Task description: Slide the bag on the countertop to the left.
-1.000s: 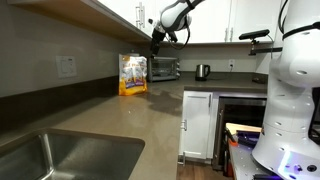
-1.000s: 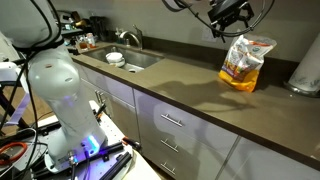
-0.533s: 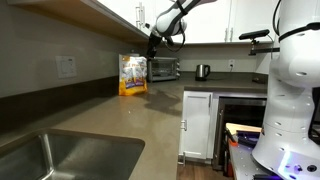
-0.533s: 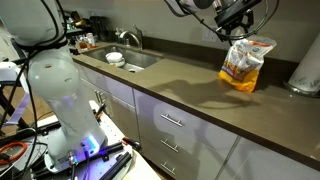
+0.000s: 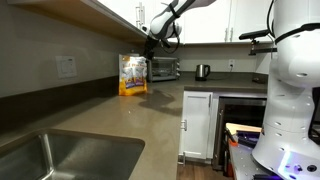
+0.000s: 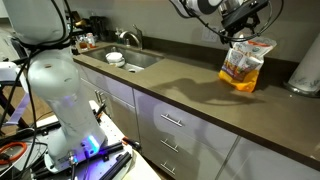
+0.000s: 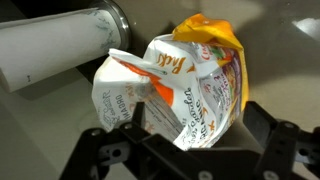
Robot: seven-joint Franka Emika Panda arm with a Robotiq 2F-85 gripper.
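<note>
The yellow-orange snack bag stands upright on the grey-brown countertop in front of the silver toaster oven; it also shows in an exterior view. My gripper hangs just above the bag's top at its right side, seen also in an exterior view. In the wrist view the bag fills the middle, its crimped top between my open fingers, which do not clamp it.
A silver toaster oven stands right behind the bag, and a kettle further along. A steel sink is inset in the near counter. A bowl sits in the sink. A white cylinder lies beside the bag.
My gripper has moved slightly down and toward the bag's top. The bag has not moved.
</note>
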